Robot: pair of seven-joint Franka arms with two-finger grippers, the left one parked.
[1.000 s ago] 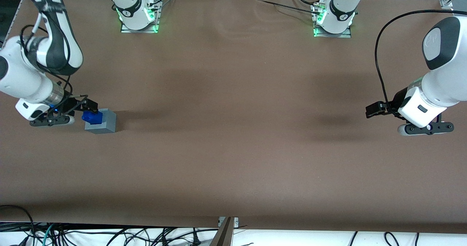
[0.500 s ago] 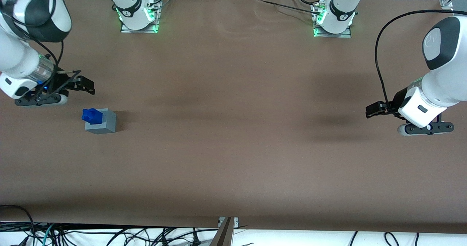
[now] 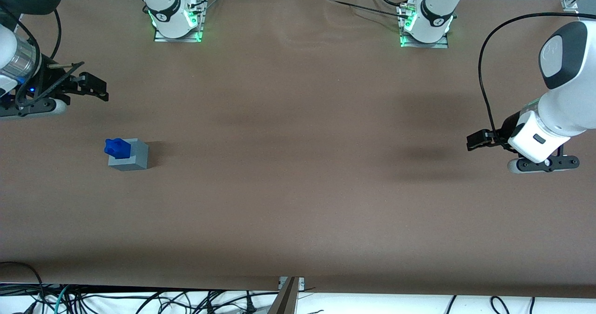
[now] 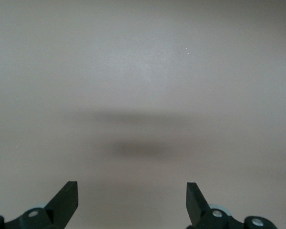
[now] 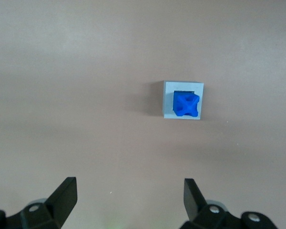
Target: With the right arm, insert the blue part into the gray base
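Observation:
The blue part (image 3: 117, 147) stands upright in the recess of the gray base (image 3: 132, 157), its bumpy end sticking out above the cube. From the right wrist view, the blue part (image 5: 186, 104) fills the square opening of the gray base (image 5: 168, 100). My right arm's gripper (image 3: 95, 86) hangs open and empty above the table, well clear of the base, farther from the front camera and toward the working arm's end of the table. In the right wrist view the gripper (image 5: 128, 191) has its two fingers wide apart with bare tabletop between them.
A brown cloth covers the table (image 3: 298, 165). Two arm bases with green lights (image 3: 174, 20) (image 3: 426, 25) are bolted near the edge farthest from the front camera. Cables (image 3: 139, 300) lie below the table's near edge.
A second ago the gripper was at the blue part on the base. It has let go, risen and pulled away from the base toward the working arm's end; the blue part stays in the base.

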